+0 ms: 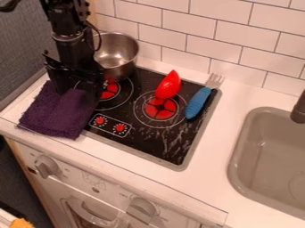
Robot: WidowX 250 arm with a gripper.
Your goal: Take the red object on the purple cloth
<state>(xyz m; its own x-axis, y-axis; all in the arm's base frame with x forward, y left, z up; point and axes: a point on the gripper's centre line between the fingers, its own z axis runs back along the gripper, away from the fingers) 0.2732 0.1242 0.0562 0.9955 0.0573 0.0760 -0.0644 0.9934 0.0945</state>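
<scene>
The black gripper hangs at the left, over the upper part of the purple cloth, and hides some of it. The cloth lies rumpled across the stove's left edge and the counter beside it. A glossy red object with a pointed tip sits on the black stovetop at the upper edge of the right burner, well to the right of the gripper and apart from the cloth.
Behind and right of the gripper stands a metal pot. A blue-handled fork lies along the right edge of the stovetop. Farther right is a grey sink with a dark faucet. White wall tiles rise behind.
</scene>
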